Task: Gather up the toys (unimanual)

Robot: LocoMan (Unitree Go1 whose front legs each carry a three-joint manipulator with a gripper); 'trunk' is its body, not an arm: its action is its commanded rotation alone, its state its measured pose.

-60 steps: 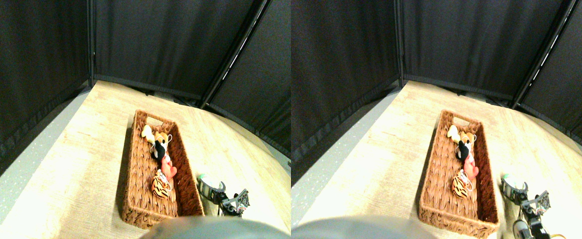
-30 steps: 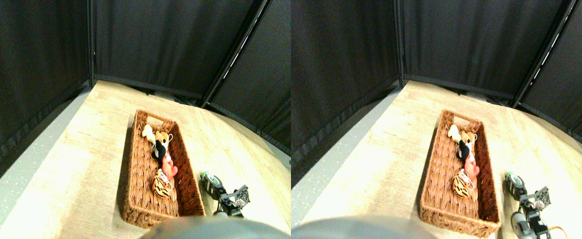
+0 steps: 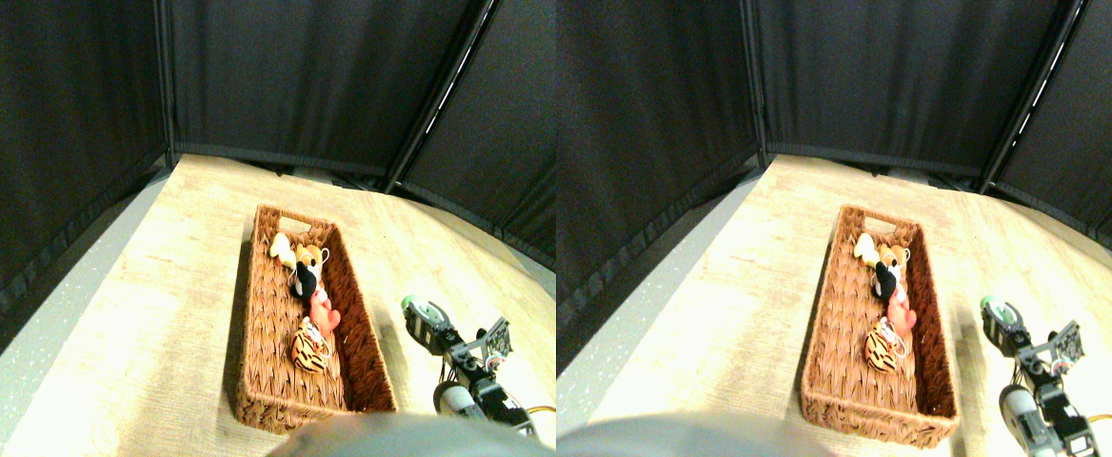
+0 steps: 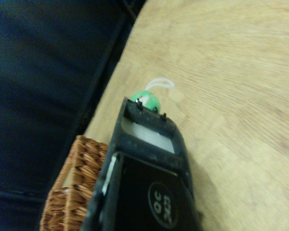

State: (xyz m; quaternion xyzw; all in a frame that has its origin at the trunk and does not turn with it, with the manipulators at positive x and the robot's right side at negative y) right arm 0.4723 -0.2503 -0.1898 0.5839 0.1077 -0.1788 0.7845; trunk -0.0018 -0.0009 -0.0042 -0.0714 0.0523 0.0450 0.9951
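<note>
Honestly, the green toy (image 4: 147,100) looks like the easy kind of pickup: a small soft plush ball, surely light and squashy, nothing breakable, with a thin white keyring loop (image 4: 160,83) sticking off its far side. I'd take it by the body, since the loop is floppy and would likely slide out. It sits right at the tip of the right gripper (image 3: 420,314), over the wooden floor (image 3: 175,286), at about 3 o'clock from the basket (image 3: 266,324) and just off its right wall. The gripper seems to be carrying it, but the wrist view only shows the dark jaw frame with green poking past it, so I can't tell how wide the jaws stand or whether they're really pinching it.

Inside the basket, lined up along the right wall: the tiger (image 3: 308,350) nearest, then a red toy (image 3: 321,312), a black-and-white one (image 3: 304,278), and an orange-brown one (image 3: 308,255) with a yellow one (image 3: 281,248) at the 12 o'clock end.
</note>
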